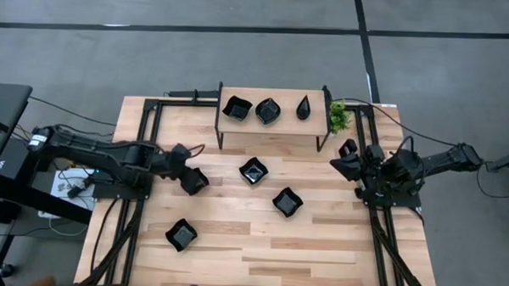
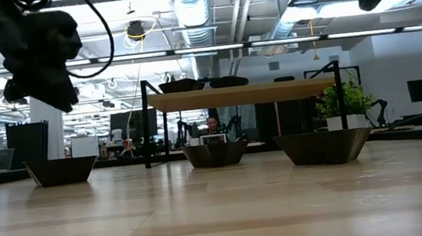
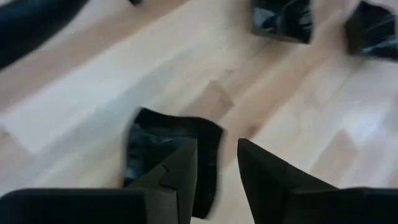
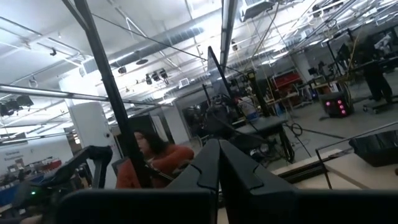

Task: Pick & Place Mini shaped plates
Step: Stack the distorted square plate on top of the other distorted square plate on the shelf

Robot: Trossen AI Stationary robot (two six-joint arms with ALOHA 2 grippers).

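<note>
- High view: the wooden bench [image 1: 319,247] fills the middle, with a dark arm coming in from each side.
- A small raised shelf [image 1: 272,127] stands at the far edge of the bench, and a green plant [image 1: 339,117] sits just beside its right end.
- The left arm reaches in over the left part of the bench; its pincer [image 1: 191,180] hangs above the surface with nothing between its fingers. In the left wrist view one finger [image 3: 177,171] shows over a wavy-edged dish [image 3: 171,152] on the bench below and the other outside its rim, with the jaws still part open.
- The right arm waits folded at the right edge of the bench, its pincer [image 1: 347,158] fully closed and empty.
- Three plates sit on the shelf: two squarish ones [image 1: 236,107] [image 1: 267,110] and a teardrop [image 1: 303,107].
- Four more lie well apart on the bench: one [image 1: 253,170] in front of the shelf, one [image 1: 287,201] nearer the right, one [image 1: 181,235] toward the near left, one under the left pincer.
</note>
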